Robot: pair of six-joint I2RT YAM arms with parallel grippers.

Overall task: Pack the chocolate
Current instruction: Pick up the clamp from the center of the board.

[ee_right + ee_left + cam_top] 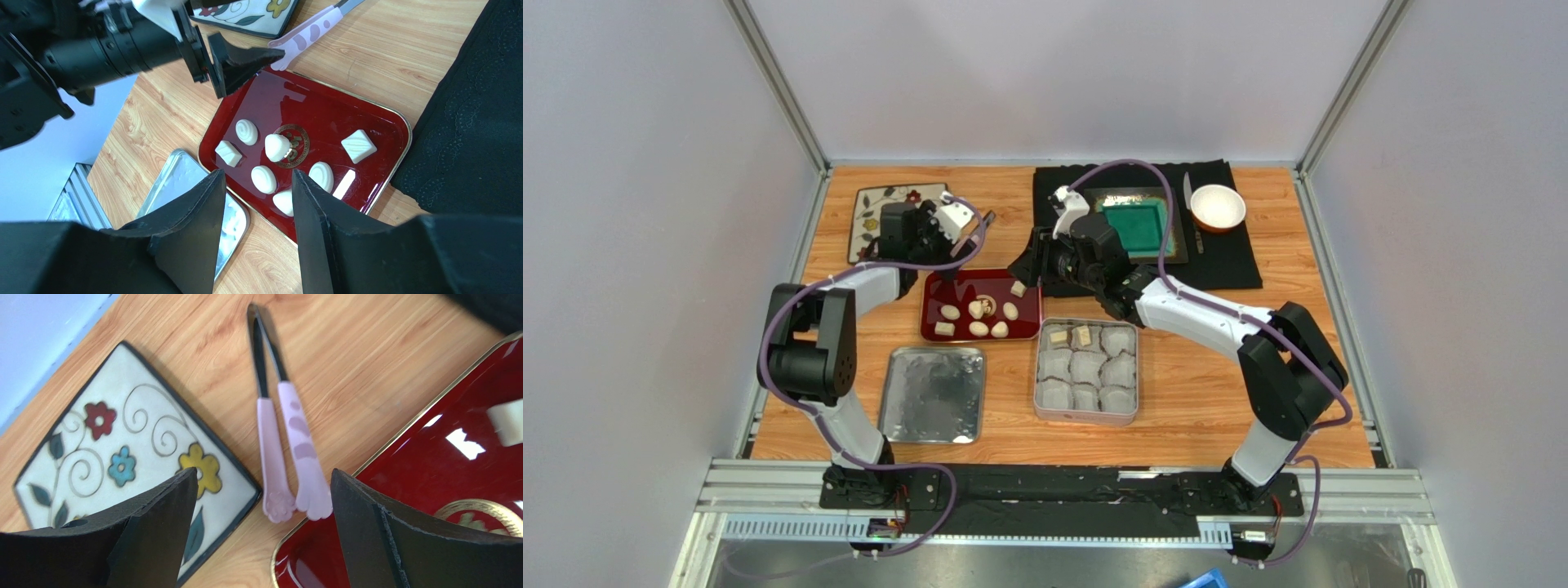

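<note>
The left fingers (175, 505) stand wide apart above the pink tongs (288, 447), which lie on the bench (380, 361) between the floral plate (123, 447) and the red tray (319, 113). A pinch off-centre could skid the tongs against that rim. The chocolate (264, 179) sits loose in the tray. The right fingers (202, 202) hang half apart and empty above it, close enough to the left arm to risk a knock.

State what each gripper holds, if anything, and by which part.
Nothing is held. The left gripper is open over the pink tongs; the right gripper is open above the red tray.
</note>
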